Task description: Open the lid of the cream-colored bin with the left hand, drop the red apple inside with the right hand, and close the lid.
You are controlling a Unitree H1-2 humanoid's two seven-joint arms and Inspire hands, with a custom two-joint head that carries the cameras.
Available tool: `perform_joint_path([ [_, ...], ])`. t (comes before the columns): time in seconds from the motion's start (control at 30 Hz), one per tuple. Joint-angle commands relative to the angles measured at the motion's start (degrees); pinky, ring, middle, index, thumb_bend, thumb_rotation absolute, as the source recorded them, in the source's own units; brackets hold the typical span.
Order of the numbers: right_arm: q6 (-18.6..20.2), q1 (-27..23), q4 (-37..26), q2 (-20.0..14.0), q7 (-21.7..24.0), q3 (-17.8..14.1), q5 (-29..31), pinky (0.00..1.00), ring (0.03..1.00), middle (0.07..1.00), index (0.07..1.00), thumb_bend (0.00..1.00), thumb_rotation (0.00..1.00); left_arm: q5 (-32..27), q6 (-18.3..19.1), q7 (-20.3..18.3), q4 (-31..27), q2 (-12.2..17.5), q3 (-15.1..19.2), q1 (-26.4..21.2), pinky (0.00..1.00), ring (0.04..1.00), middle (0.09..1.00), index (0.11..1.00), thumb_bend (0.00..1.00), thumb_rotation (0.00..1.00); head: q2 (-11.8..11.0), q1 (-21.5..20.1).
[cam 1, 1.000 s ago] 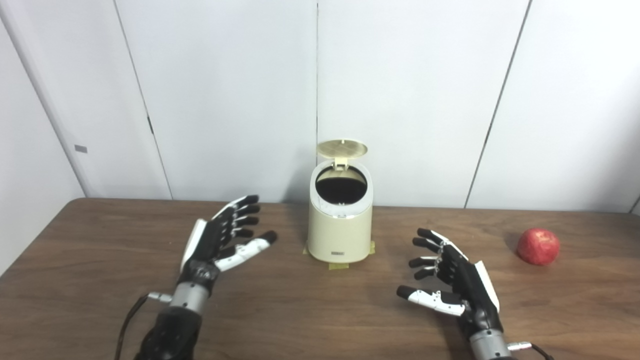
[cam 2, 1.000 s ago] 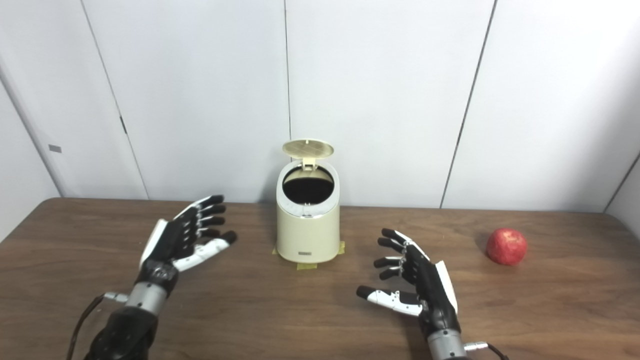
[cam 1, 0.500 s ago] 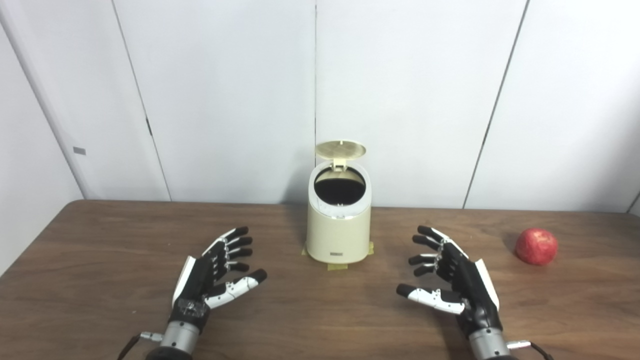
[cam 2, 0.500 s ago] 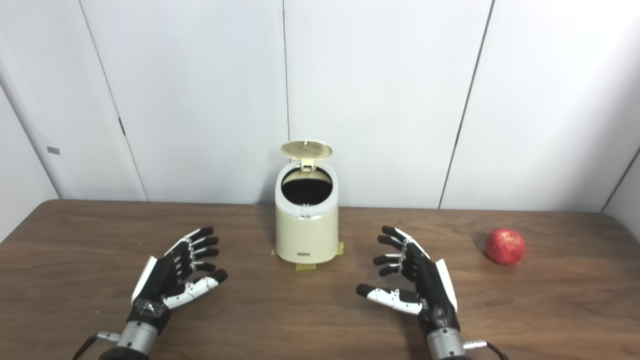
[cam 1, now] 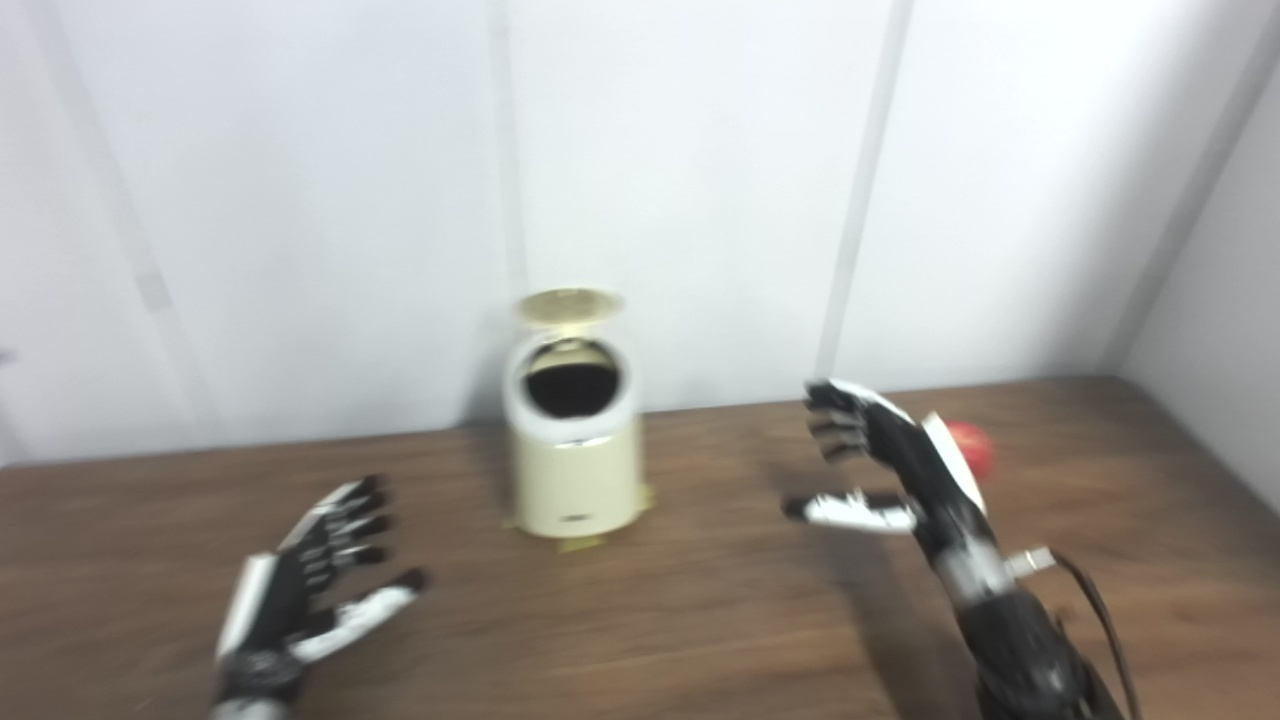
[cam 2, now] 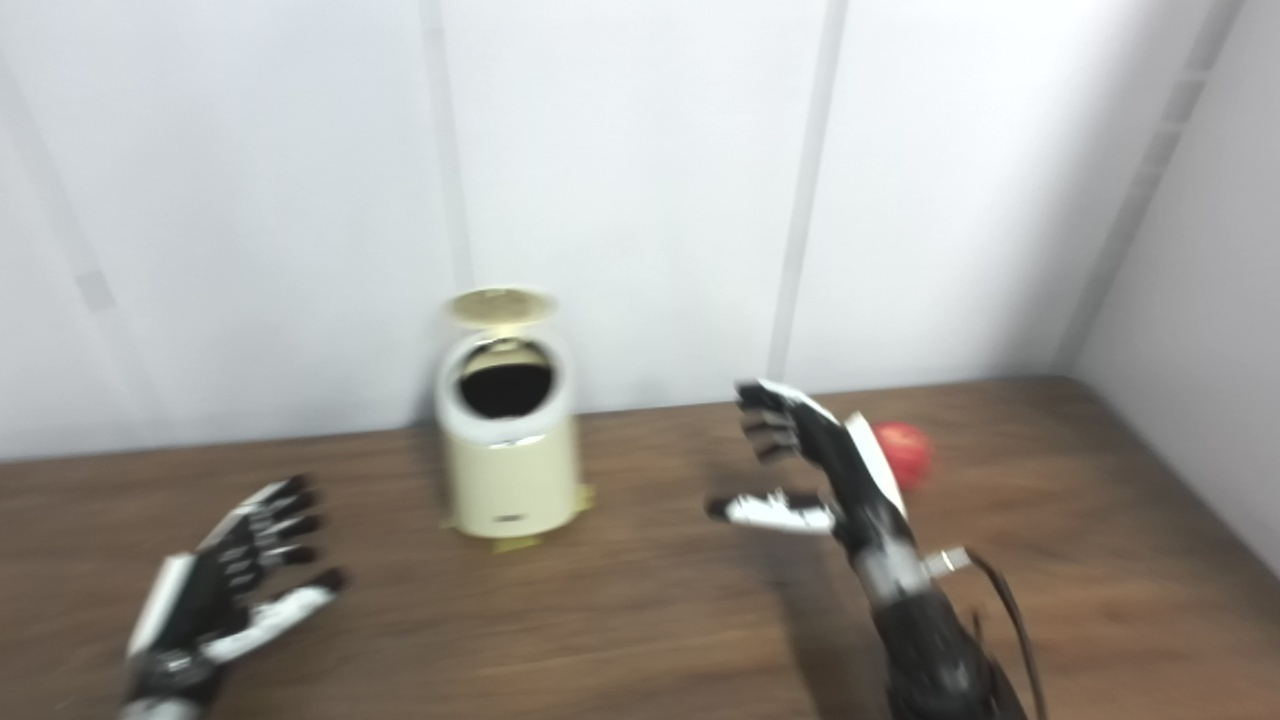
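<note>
The cream-colored bin (cam 1: 572,450) stands at the back of the wooden table (cam 1: 700,610) with its lid (cam 1: 566,304) tipped up and its dark mouth exposed, so by the look of it the opening step is done and the apple pickup is in hand. The right hand (cam 1: 895,470), fingers spread and holding nothing, hangs above the table at about 3 o'clock from the bin, with the red apple (cam 2: 905,445) partly hidden just behind it (both views are blurred). The left hand (cam 1: 305,590), also spread and empty, sits low at the bin's 7 o'clock. The next move probably calls for the right hand to reach around the apple and close on it.
</note>
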Motion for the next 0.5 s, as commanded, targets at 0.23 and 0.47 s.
perform_joint_path([
  [0.23,6.2,-6.6,-2.1,-6.5,-3.6,-4.9,-5.5,0.57,0.698,0.779,0.771,0.79,0.10,-1.4,-2.6,-1.2,1.7,2.6,0.7,-1.3,0.73,0.805,0.851,0.881,0.72,0.18,-1.3,-6.6],
  [0.47,15.2,-6.2,-1.9,-11.8,-3.3,-6.2,-10.8,0.72,0.839,0.869,0.822,0.81,0.22,-4.4,-2.0,-2.6,2.5,2.9,1.5,-1.5,0.72,0.813,0.848,0.867,0.71,0.09,-1.3,-8.6],
])
